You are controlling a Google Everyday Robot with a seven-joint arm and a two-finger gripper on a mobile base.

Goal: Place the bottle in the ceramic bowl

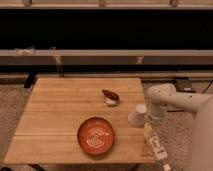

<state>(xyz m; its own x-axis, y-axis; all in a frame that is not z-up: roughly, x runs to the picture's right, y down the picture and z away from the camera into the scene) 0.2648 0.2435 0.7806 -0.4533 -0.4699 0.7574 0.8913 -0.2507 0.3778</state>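
Observation:
The ceramic bowl [95, 135] is orange-red with pale swirl lines and sits on the wooden table near its front edge. The bottle [155, 145], slim and white with pale yellow, lies at the table's front right corner, its cap end reaching past the edge. My gripper [149, 125] hangs from the white arm [175, 99] at the right and is down at the bottle's far end, right of the bowl. The bowl holds nothing.
A short white cup [137, 115] stands just left of the gripper. A small dark-red-and-white object [111, 97] lies behind the bowl. The wooden table [60, 110] stands on speckled floor, with a dark ledge and rails behind.

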